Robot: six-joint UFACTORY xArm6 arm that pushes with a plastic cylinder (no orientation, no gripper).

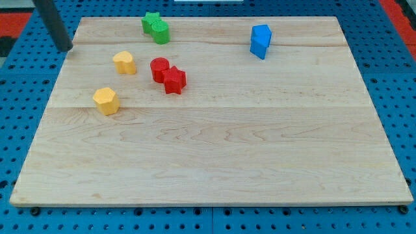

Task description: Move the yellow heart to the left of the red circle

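At the view's upper left, off the edge of the wooden board (214, 149), my tip (65, 49) rests over the blue pegboard surface (19, 130) just beside the board's left rim. The rod is a plain dark shaft with nothing to open or close, and it has hold of nothing; it touches no block.

The yellow heart (125, 62) lies on the board at about four o'clock from my tip, well apart from it. The red circle (160, 69) sits at roughly three o'clock from the heart, near it but with a clear gap of bare wood between them. Touching the red circle at its four o'clock side is a second red block (174, 80), whose shape looks star-like, though I cannot make it out for certain.

A second yellow block (105, 101), seemingly hexagonal, lies at about seven o'clock from the heart, apart from it. Two green blocks (156, 27) sit pressed together near the board's top edge, at about one o'clock from the heart. Two blue blocks (260, 40) stand together well apart, toward the view's upper right.
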